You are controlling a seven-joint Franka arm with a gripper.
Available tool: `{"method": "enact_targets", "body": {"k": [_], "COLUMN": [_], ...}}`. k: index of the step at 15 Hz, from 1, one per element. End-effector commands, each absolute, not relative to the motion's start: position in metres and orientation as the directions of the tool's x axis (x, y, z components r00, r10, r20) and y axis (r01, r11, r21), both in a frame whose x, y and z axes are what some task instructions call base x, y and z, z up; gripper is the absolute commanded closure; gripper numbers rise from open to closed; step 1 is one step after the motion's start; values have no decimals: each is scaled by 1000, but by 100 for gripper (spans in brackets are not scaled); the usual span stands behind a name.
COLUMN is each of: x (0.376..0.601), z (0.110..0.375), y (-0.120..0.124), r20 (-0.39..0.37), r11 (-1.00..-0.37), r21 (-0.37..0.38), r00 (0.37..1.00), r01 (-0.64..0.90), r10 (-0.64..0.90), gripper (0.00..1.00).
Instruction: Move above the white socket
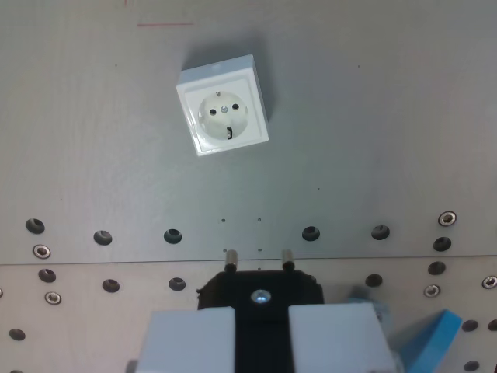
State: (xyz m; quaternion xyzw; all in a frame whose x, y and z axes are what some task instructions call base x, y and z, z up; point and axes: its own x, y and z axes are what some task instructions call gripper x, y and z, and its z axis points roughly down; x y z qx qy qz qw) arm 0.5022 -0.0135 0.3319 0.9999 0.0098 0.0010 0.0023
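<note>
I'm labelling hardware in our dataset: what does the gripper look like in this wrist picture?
The gripper shows two pale grey-blue, blocky rectangular fingers along the bottom edge, with a black two-pin plug held between them. No cables or markings on them are visible. A bright blue part sits at the wrist view's lower right; what it belongs to is unclear.

My gripper [261, 330] shows at the bottom edge of the wrist view as two pale blue-grey fingers [189, 339], blocky and flat-faced with squared corners and a matte finish. They look like plain moulded plastic, with no markings on them. At the wrist view's lower right, a brighter blue angular piece [435, 342] juts out beside a smaller light blue part.
</note>
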Motion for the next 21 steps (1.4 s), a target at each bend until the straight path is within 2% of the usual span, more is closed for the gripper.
{"method": "enact_targets", "body": {"k": [1,11,21], "x": [502,502,499], "z": [332,328,306], "y": [-14,-13,-11], "r20": [2,6,54], "r11": [-1000,-999,-996], "r21": [5,4,5], "r00": [1000,999,995], "r01": [20,38,89], "r10": [20,38,89], "gripper": [100,100,100]}}
